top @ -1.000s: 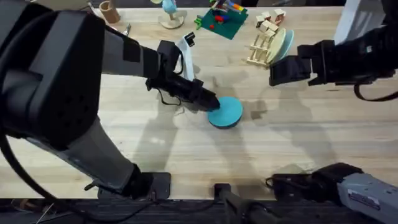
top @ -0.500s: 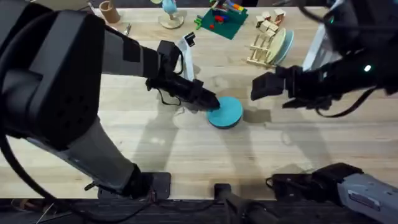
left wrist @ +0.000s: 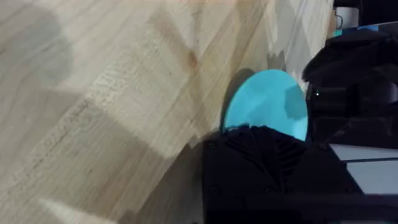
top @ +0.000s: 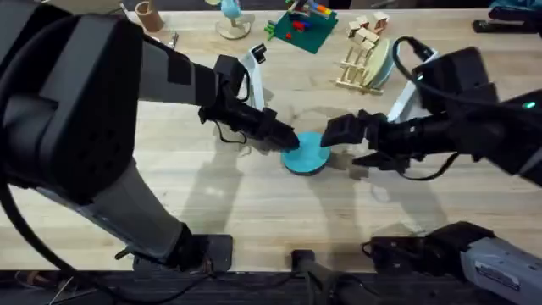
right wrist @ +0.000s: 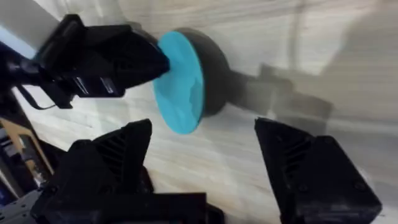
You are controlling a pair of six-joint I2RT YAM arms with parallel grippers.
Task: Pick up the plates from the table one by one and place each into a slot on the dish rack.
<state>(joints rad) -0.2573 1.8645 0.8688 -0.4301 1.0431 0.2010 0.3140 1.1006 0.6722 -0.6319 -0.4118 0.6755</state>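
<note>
A turquoise plate is held tilted just above the table near its middle, with my left gripper shut on the plate's left edge. In the left wrist view the plate sticks out past my black fingers. My right gripper hangs open just right of the plate. In the right wrist view the plate lies ahead of the spread fingers, apart from them. A pale cream plate stands on edge in the wooden dish rack at the back right.
A green toy-block board lies at the back centre. A light blue stand and a brown cup sit at the back left. The left arm looms large over the table's left side.
The right arm has swung left and down from beside the rack until its open gripper is next to the turquoise plate. The left gripper and the plate have stayed put.
</note>
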